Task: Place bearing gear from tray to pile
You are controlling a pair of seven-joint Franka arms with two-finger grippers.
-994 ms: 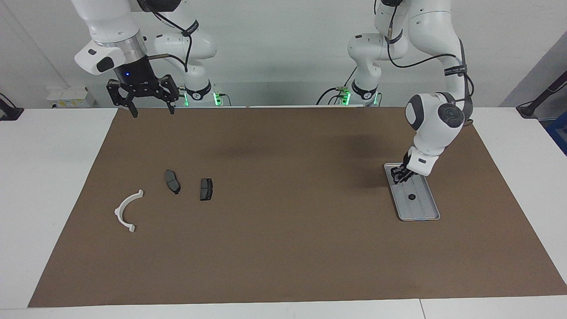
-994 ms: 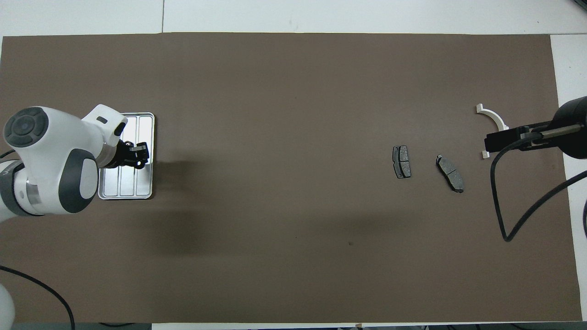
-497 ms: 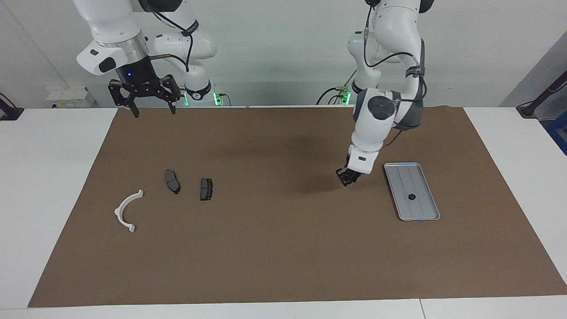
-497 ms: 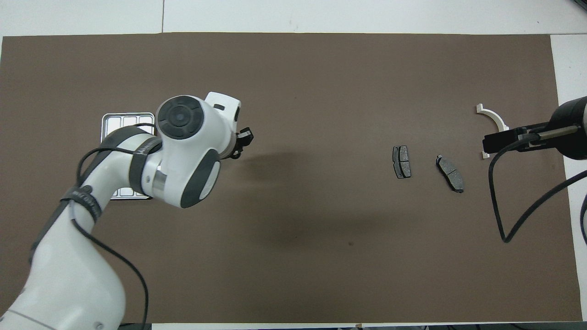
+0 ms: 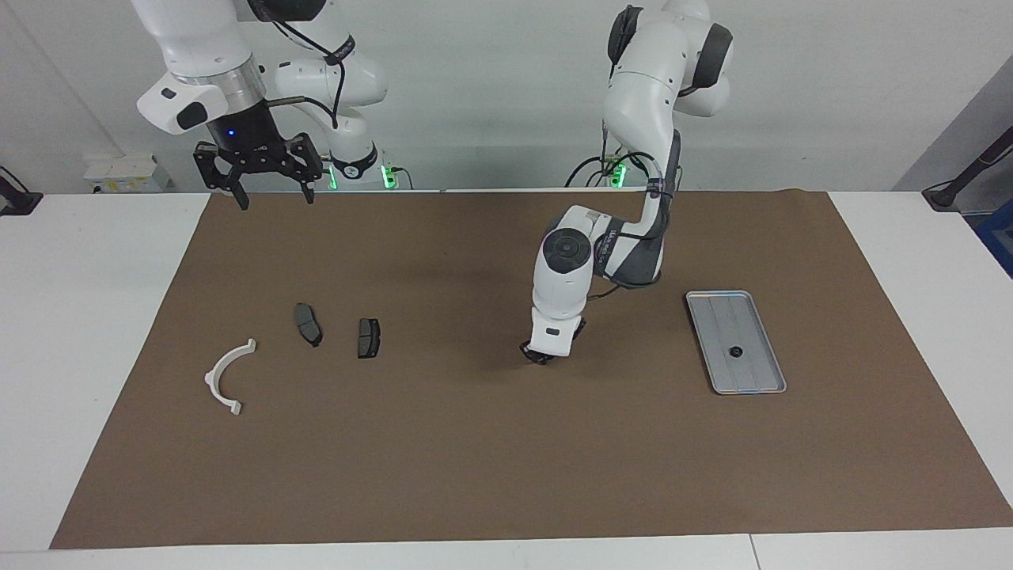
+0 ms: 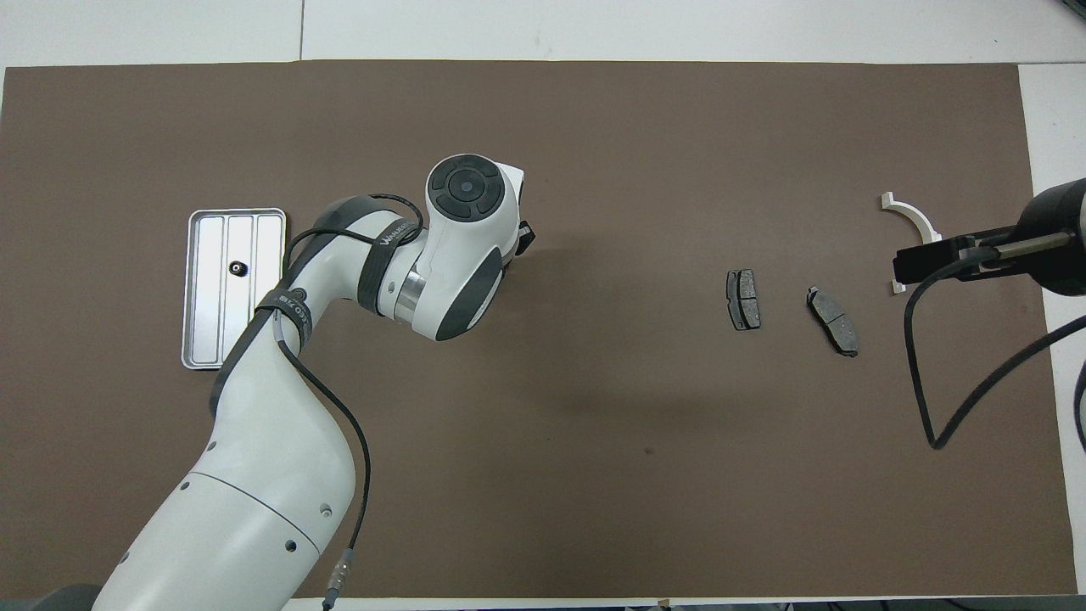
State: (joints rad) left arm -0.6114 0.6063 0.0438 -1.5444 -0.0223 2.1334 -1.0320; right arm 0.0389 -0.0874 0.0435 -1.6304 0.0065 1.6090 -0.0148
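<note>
The silver-grey tray [image 5: 756, 378] [image 6: 204, 335] lies at the left arm's end of the brown mat, with one small dark bearing gear [image 5: 736, 352] [image 6: 237, 269] on it. My left gripper [image 5: 538, 356] [image 6: 525, 238] hangs low over the middle of the mat, between tray and pile, shut on a small dark part that is mostly hidden by the wrist. The pile lies toward the right arm's end: a white semicircular bracket [image 5: 224, 376] [image 6: 915, 218] and two dark pads [image 5: 308, 324] [image 5: 368, 338]. My right gripper [image 5: 273, 198] waits open, high over the mat's edge by its base.
The brown mat [image 5: 506, 459] covers most of the white table. The left arm's elbow and forearm [image 6: 280, 407] stretch over the mat next to the tray. The right arm's black cable [image 6: 925, 373] hangs over the mat near the pile.
My left gripper has left the tray and swept across the mat toward the pile, now over the mat's middle. One gear stays on the tray. The right arm has barely moved.
</note>
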